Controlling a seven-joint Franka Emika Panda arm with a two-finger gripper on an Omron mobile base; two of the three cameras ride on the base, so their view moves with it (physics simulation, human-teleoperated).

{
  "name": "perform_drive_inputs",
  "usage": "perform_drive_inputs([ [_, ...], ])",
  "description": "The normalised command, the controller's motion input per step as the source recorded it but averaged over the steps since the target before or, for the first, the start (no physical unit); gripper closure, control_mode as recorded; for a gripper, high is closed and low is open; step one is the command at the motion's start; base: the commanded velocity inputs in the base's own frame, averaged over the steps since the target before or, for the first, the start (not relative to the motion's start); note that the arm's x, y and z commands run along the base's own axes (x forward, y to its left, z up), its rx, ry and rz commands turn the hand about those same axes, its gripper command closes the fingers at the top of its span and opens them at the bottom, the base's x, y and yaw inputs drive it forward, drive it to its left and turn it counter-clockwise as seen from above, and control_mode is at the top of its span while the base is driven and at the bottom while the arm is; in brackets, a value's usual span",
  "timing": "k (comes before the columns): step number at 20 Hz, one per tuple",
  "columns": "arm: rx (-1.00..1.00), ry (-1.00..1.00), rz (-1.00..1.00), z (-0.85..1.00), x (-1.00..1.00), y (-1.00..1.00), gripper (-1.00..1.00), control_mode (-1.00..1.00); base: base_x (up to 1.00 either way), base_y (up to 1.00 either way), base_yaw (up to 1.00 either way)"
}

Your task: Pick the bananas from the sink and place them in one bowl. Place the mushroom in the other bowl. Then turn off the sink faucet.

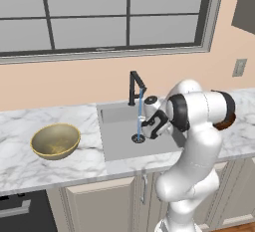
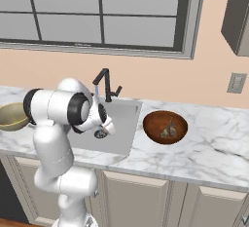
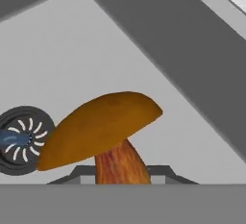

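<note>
The jaws are closed on the stem of the mushroom (image 3: 108, 136), which fills the lower centre of the hand view with its cap tilted toward the upper right. The stem runs down between the two dark finger tips at the bottom edge, so the grip is low on the stem and the cap overhangs it.

Behind the mushroom lies the grey floor of the sink (image 3: 72, 50). The drain (image 3: 21, 140) sits at the left edge of the hand view, with the blue water stream (image 1: 139, 114) landing on it.

In the left base view the gripper (image 1: 148, 126) is at the centre of the frame, low over the basin and just right of the stream. The sink faucet (image 1: 135, 87) stands directly above it in the picture, still running.

The other bowl (image 1: 55, 140), yellow-olive, stands on the bench (image 1: 30, 169) at the left of that view, well apart from the sink. The dark reddish-brown bowl (image 2: 165, 126) sits right of centre in the right base view and already holds the bananas (image 2: 168, 130).

Judged step: mushroom gripped, transfer to the yellow-olive bowl pending.

Hazards:
- The hold is on a narrow stem with a heavy offset cap. A fast swing could pivot or slip it.
- Lifting toward the left of the frame passes near the spout. Contact could knock the mushroom loose.
- Release into the wrong bowl would mix the items.
</note>
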Motion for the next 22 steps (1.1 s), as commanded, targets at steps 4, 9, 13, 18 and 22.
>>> perform_drive_inputs([
  [4,-0.01,0.15,0.06,0.55,-0.23,0.18,1.00,-1.00,0.00,0.00,0.00],
  [9,0.00,0.11,0.07,0.49,-0.15,0.19,1.00,-1.00,0.00,0.00,0.00],
  [13,0.00,0.03,0.05,0.42,-0.17,0.25,1.00,-1.00,0.00,0.00,0.00],
  [18,0.00,0.04,0.05,0.62,-0.26,0.20,1.00,-1.00,0.00,0.00,0.00],
  [22,0.00,0.11,0.05,0.55,-0.31,0.27,1.00,-1.00,0.00,0.00,0.00],
])
